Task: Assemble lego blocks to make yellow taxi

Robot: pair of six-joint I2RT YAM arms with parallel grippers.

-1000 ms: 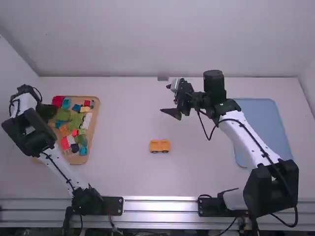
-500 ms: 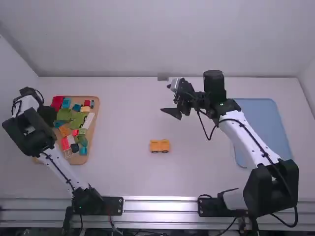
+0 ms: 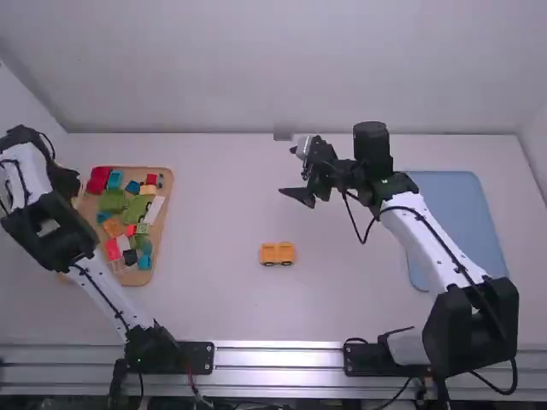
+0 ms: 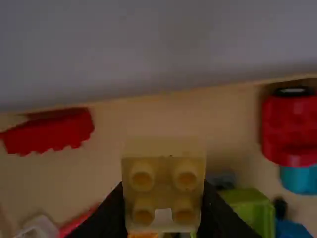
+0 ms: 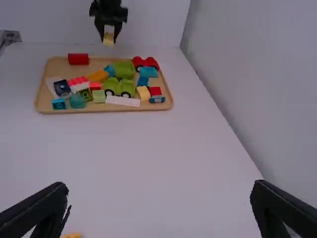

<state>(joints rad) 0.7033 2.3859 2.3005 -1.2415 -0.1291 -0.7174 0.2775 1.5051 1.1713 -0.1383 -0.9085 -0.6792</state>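
Left hand: grasped a pale-yellow, four-studded plastic block beside the tan tray.
Orange-yellow wheeled plastic base: lay mid-tabletop, to that block's right and closer to the arms' mounts.
Right hand: was released, nearer the base.

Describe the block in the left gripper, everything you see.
The block is pale yellow, boxy and plastic-looking, with four round studs, two by two, facing the left wrist camera; a small pale patch shows between two. The left gripper clamps it on opposite sides, holding it raised near the tray.
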